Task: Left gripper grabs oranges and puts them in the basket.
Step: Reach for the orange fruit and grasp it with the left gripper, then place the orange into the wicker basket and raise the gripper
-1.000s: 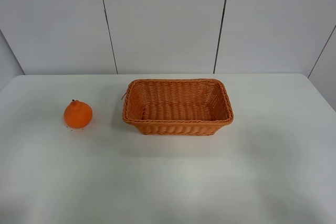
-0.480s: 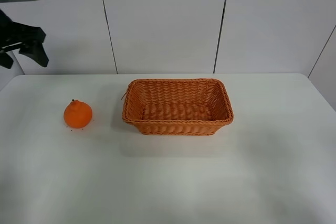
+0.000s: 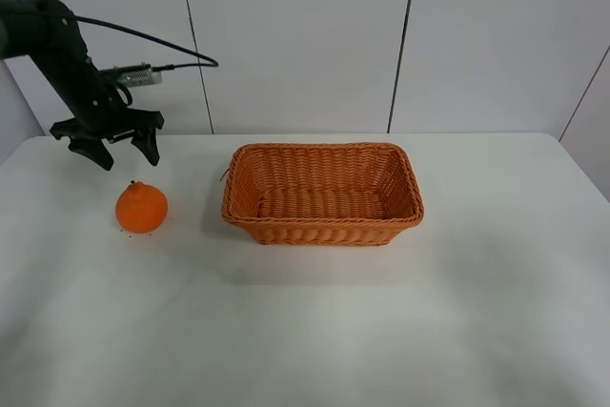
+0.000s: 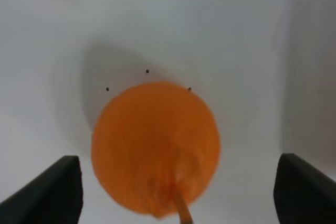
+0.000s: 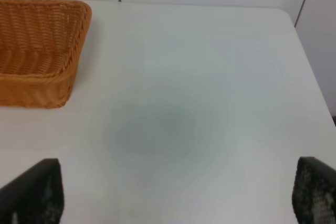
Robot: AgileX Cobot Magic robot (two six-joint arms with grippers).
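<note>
**While the claw hangs wide, the orange sits untouched on the table**

As the left gripper [image 3: 124,154] hovers over the far left part of the white table [image 3: 381,331], its black fingers [image 3: 150,146] are splayed wide apart and hold nothing. A black cable [image 3: 162,43] arcs from the arm above it. The orange [image 3: 141,208] rests on the table near the left edge, just below and in front of the claw, knobby bump upward. From the left wrist camera the fruit lies between the two dark fingertips, with clear table on either side of it, so neither finger touches it. Three tiny dark specks [image 4: 147,71] dot the surface just beside the fruit.

The basket [image 3: 322,226] stands upright around the middle of the table, nearer the far edge than the near one, well apart from the orange on its right. Its woven floor is bare.

The right gripper [image 5: 173,192] shows only in its own wrist camera. Its two dark fingertips stand far apart, gripping nothing, over bare table between the basket's end wall and the right edge.
</note>
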